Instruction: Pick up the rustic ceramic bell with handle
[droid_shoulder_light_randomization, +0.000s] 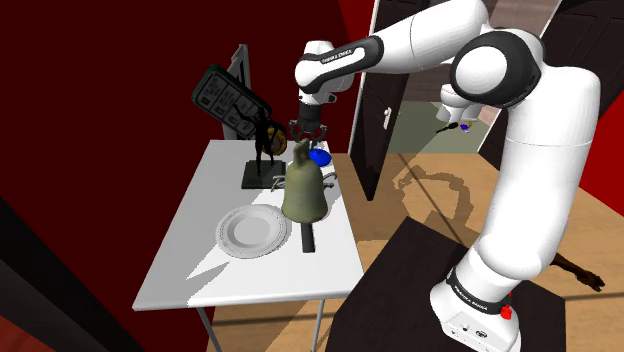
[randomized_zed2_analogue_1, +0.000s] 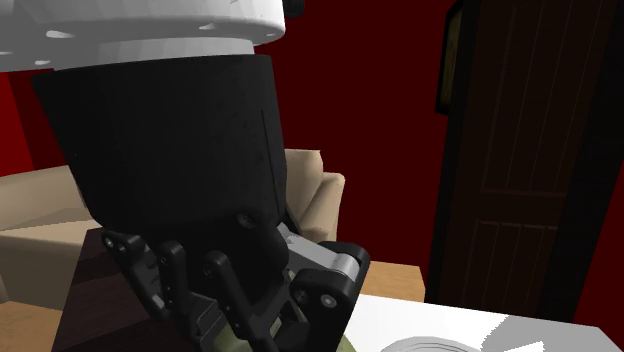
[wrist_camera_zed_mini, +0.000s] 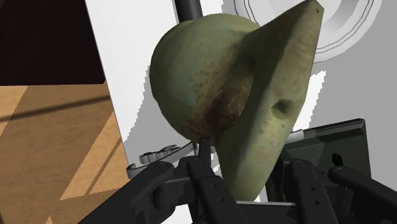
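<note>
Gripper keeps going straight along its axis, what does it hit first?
The olive bell: its handle is already clasped by the gripper, so the rounded body sits directly ahead. Beyond it lies the white table, though how far off is unclear.

The plate (droid_shoulder_light_randomization: 253, 231) lies on the table (droid_shoulder_light_randomization: 230, 285). The bell (droid_shoulder_light_randomization: 304, 190) is just beside it, on the shoulder view's right. The figurine (droid_shoulder_light_randomization: 262, 140) stands behind both, at the far end.
</note>
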